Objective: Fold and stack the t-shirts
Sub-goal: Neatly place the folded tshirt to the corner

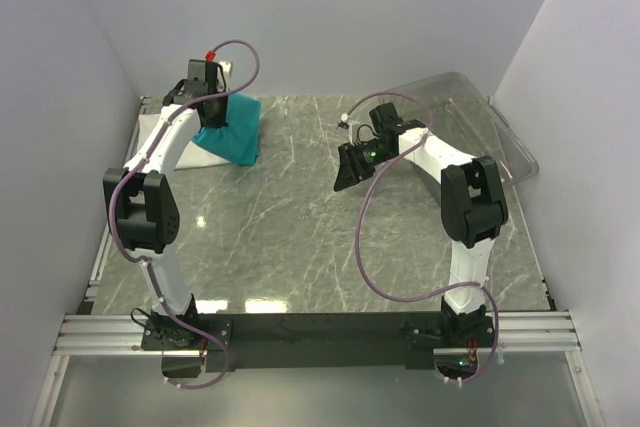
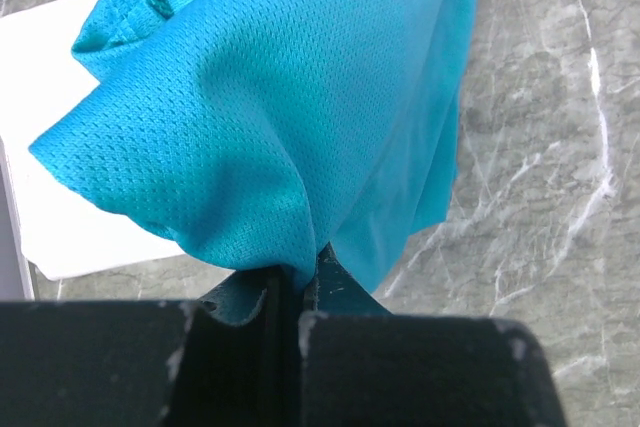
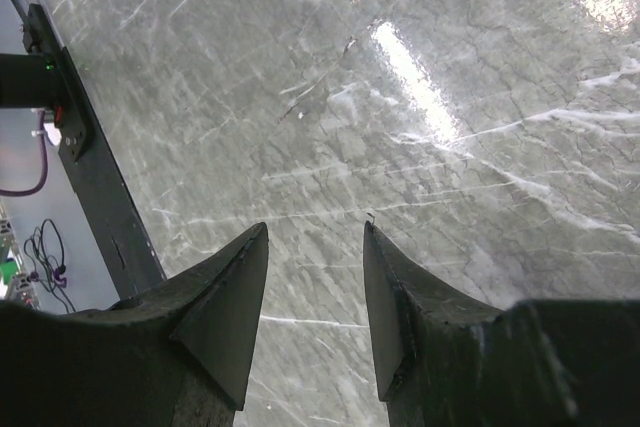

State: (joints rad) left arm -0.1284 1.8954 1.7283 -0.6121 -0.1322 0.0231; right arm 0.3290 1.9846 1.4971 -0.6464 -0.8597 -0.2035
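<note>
the table point(image 1: 300, 237) is a grey-green marbled slab with pale veins, glossy enough to throw back the lights. plain white walls point(image 1: 350, 7) close it in on three sides, and a black rail runs along the near edge under the two arm bases. a clear plastic tray point(image 1: 500, 127) sits tilted at the far right corner.

the teal t-shirt point(image 2: 290, 97) is fine mesh knit, bunched and creased, with a stitched hem showing at its upper left in the left wrist view. it is at the far left corner, partly over the white t-shirt point(image 1: 195, 159), which lies flat on the table. from above, the teal cloth makes a strip with its long axis running far to near, its left side at the left gripper point(image 2: 298, 297), whose fingers are pinched tight on a fold of it.

the right gripper point(image 3: 315, 277) hangs over bare table right of centre, fingers spread, holding nothing.
</note>
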